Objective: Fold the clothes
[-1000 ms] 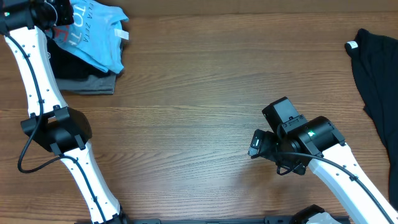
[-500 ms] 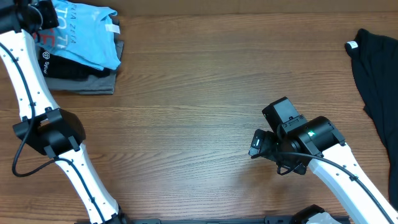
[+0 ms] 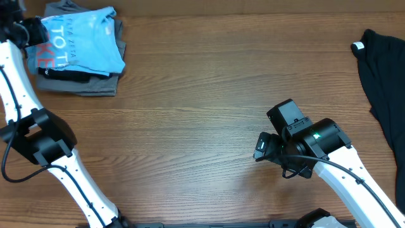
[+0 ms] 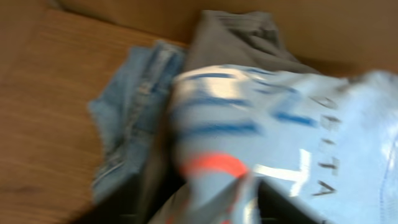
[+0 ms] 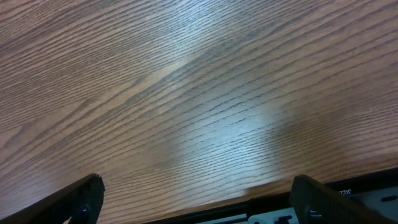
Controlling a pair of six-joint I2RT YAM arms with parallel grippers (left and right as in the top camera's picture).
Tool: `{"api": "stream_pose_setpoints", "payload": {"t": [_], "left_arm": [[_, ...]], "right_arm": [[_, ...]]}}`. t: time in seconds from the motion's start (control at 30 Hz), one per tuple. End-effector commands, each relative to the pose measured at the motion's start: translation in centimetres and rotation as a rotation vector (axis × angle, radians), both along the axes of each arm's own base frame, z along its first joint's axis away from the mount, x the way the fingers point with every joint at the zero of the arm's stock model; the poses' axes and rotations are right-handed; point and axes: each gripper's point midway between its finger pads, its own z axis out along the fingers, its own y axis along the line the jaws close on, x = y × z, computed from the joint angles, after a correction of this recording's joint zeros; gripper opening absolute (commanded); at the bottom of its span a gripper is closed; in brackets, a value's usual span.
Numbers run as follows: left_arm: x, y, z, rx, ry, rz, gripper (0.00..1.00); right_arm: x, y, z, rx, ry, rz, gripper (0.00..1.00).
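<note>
At the far left, the left gripper (image 3: 24, 26) is up in the back corner of the tabletop (image 3: 202, 95), right at the edge of the light blue T-shirt (image 3: 79, 47). The left wrist view is blurry, and though this gripper's fingers look apart, I cannot tell if it is holding the shirt. The T-shirt lies bunched on top of a pile of clothes in that corner. It has white letters (image 3: 63, 45) on it and some coral-red letters (image 3: 43, 56) near its left end. Under it you can see a black layer (image 3: 63, 76) and a gray garment (image 3: 95, 85) at the bottom. In the left wrist view, blue jeans (image 4: 130, 118) stick out from the pile beside the shirt. The middle of the brown wooden tabletop is bare. Further right, the right gripper (image 5: 199, 194) hangs low over the wood, well apart from all the clothes. Its two fingers are spread wide open with nothing between them. At the far right edge lies a black garment (image 3: 383, 82), spread loose and not folded, with a small white tag (image 3: 359, 45) at its top left corner.
</note>
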Motion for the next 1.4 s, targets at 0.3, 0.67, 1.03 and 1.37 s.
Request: {"api": "stream_pose_setpoints", "payload": {"t": [0.3, 0.67, 1.03, 1.37], "left_arm": [[0.5, -2.4, 3.4, -0.183, -0.116, -0.016, 0.78], [2.7, -3.9, 3.5, -0.091, -0.133, -0.014, 0.23], [2.4, -2.4, -5.5, -0.067, 0.049, 0.056, 0.23], [1.3, -2.3, -0.1, -0.084, -0.014, 0.153, 0.39]], "right_arm": [[0.5, 0.1, 0.8, 0.018, -0.036, -0.011, 1.00], [0.8, 0.3, 0.9, 0.026, -0.051, -0.012, 1.00], [0.8, 0.3, 0.9, 0.027, -0.048, -0.015, 1.00], [0.4, 0.2, 0.8, 0.024, -0.029, -0.014, 1.00]]}}
